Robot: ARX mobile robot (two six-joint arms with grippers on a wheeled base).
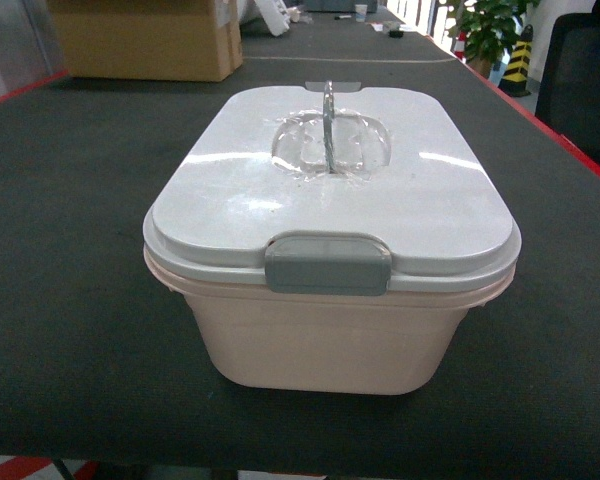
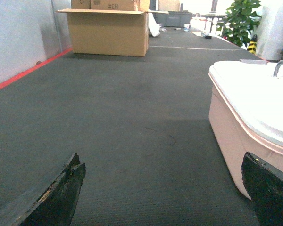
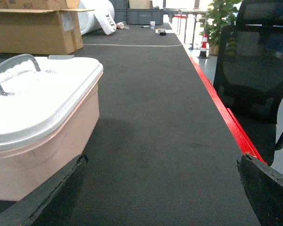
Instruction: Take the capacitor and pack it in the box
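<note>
Two grippers hang low over the dark mat, one on each side of the box (image 1: 330, 250), neither showing in the head view. The left gripper (image 2: 165, 197) points forward with jaws spread wide and nothing between them; the box's pink wall is just beside its right finger (image 2: 269, 193). The right gripper (image 3: 160, 197) is likewise level, wide open and empty, the box at its left. The lid (image 1: 330, 180) is on, its latch (image 1: 327, 263) closed and its handle (image 1: 329, 125) upright. No capacitor shows.
</note>
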